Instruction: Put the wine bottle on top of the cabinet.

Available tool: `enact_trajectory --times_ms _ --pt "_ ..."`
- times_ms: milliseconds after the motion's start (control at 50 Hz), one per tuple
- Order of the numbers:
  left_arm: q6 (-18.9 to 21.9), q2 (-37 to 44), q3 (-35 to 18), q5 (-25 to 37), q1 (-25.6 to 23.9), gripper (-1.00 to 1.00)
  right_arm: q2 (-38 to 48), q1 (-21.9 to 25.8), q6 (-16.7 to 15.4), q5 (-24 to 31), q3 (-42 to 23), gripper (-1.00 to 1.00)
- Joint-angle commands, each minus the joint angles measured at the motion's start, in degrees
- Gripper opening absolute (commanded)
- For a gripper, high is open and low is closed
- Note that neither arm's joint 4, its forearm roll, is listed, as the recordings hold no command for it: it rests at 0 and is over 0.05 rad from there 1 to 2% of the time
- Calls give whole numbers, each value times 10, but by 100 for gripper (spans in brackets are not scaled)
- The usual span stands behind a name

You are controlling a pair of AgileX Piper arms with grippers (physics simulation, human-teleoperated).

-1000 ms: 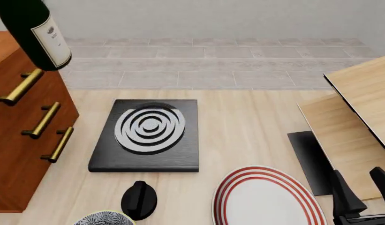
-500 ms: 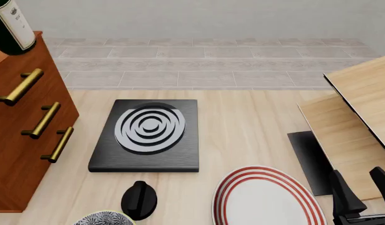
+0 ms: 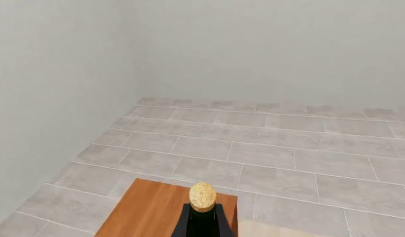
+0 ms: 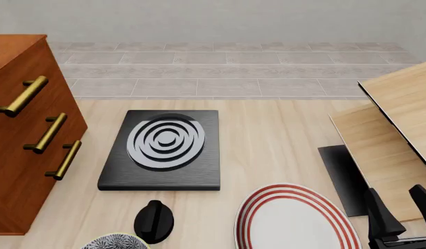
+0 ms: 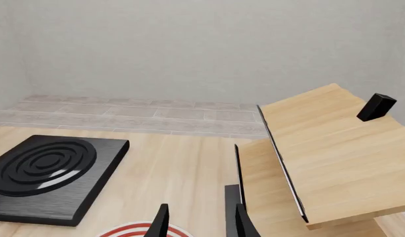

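Left wrist view: the wine bottle [image 3: 203, 207], cork up, stood over the cabinet [image 3: 149, 210] top; grey tiled floor [image 3: 268, 148] and plain walls beyond. The left fingers were in sight.

Front view: light-wood desk [image 4: 268, 150] carrying a black stove plate [image 4: 164, 150] and red-striped plate [image 4: 292, 220].

Right wrist view: right gripper [image 5: 199, 222] fingers spread, empty.
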Motion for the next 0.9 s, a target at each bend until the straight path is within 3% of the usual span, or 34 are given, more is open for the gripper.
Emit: enact_trajectory --times_ms 20,100,140,240,300,360,460,580,900 --pt "-2 35 -33 1 52 -100 0 -1 -1 0 0 100" --pt "2 45 -31 -2 65 -100 0 0 -1 0 0 100" --pt "41 45 -14 -20 84 -100 0 0 -1 0 0 100" --pt "24 57 -1 -30 102 -100 -1 0 -1 0 0 100" --pt "63 50 31 -52 116 -100 -1 -1 -1 1 0 100" --pt "45 50 33 -49 115 -100 -1 -1 -1 1 0 100" --pt "68 50 59 -73 129 -100 -1 0 -2 1 0 100" --pt "47 52 69 -75 128 -100 -1 -1 -2 1 0 100" --pt "49 48 144 -118 134 -100 -2 -1 -1 1 0 100"
